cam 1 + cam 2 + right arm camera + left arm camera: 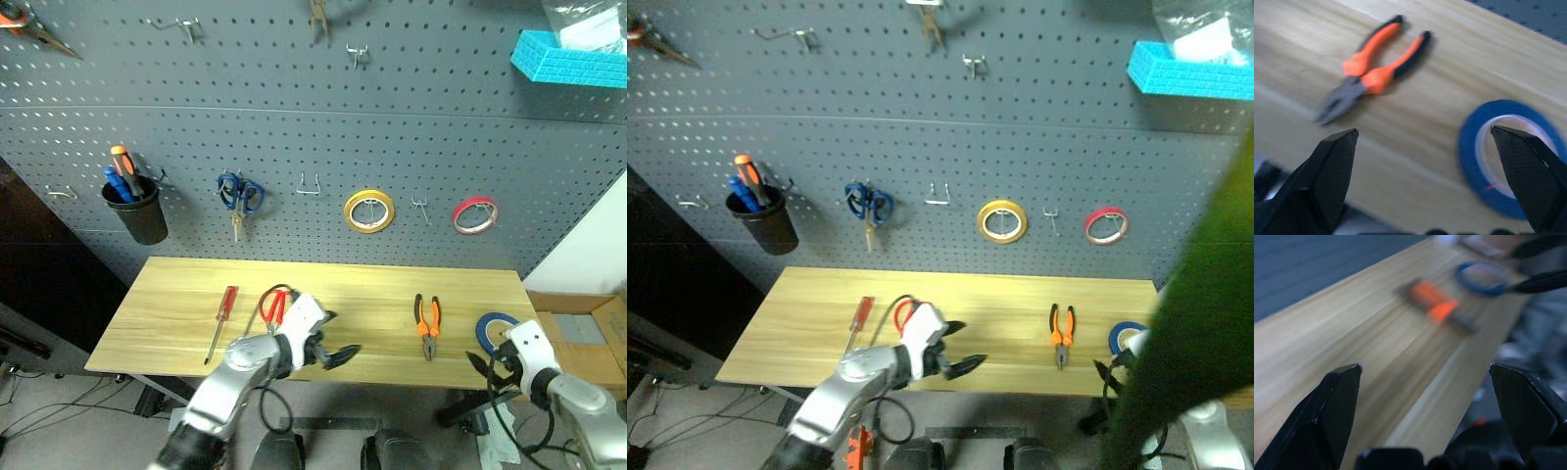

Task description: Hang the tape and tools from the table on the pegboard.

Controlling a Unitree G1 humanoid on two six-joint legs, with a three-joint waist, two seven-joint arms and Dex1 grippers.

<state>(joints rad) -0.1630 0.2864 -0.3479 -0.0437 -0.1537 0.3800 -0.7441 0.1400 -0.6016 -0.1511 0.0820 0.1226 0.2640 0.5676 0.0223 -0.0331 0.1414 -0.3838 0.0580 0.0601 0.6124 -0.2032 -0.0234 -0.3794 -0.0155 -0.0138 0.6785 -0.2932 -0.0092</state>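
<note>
Right wrist view: right gripper (1425, 181) wide open, empty, near blue tape (1511, 156) on counter (1400, 127).
L gripper (338, 354): wide open, empty.
Tip: pinch ring's band, not hole.

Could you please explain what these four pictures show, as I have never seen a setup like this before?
This is a two-armed humanoid robot facing a wooden table with a grey pegboard behind it. Two pictures come from cameras in its head, looking down over its arms. The other two come from cameras on its wrists, looking out between each gripper's two black fingers.

On the table lie a screwdriver, red scissors, orange pliers and a blue tape ring.

The left gripper hovers at the front edge, to the right of the scissors. The right gripper is by the tape; its wrist view shows the pliers and tape between its fingers. Both are open and hold nothing.

Blue scissors, yellow tape and red tape hang on the board.
</note>
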